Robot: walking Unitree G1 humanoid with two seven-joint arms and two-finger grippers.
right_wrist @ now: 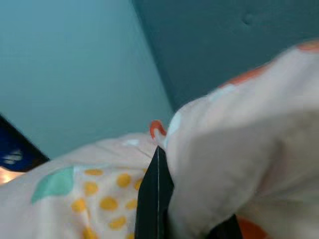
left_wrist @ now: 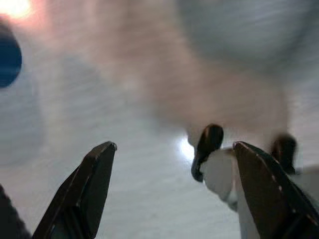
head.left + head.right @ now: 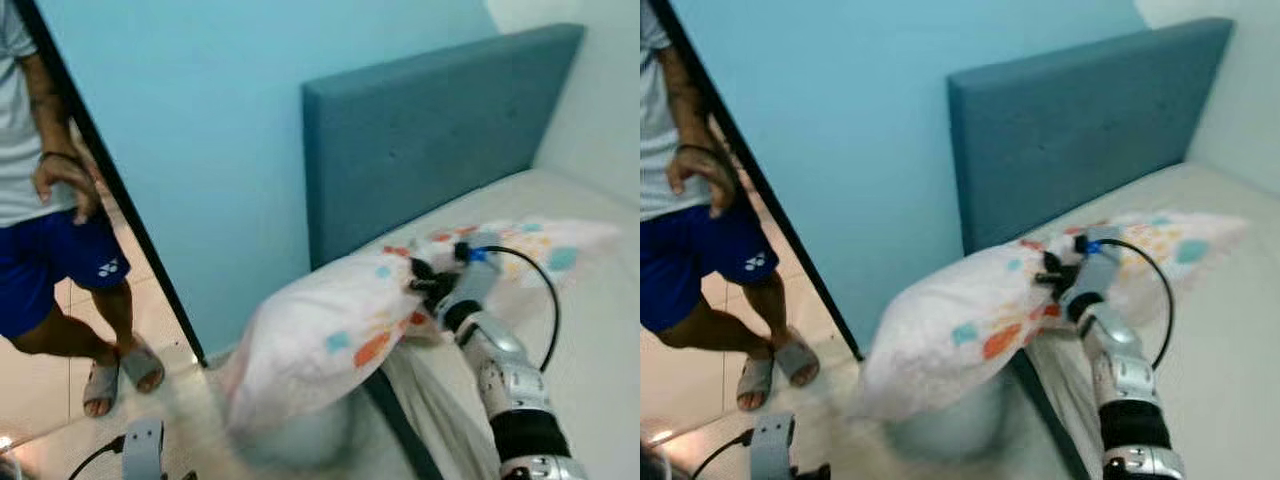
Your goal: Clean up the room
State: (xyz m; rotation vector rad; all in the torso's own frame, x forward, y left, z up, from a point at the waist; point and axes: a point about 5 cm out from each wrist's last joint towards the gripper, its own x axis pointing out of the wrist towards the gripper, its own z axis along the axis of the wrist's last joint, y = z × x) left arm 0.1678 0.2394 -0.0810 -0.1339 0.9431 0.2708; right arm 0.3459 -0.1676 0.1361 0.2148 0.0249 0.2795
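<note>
The right claw (image 3: 428,283) pinches the patterned pillow (image 3: 340,335), which hangs off the bed (image 3: 600,330) edge, just below the blue headboard (image 3: 430,130). The left claw (image 2: 169,189) hangs low beside the bed over the floor (image 2: 139,199), fingers spread. A person (image 3: 50,200) stands well apart from the bed.
</note>
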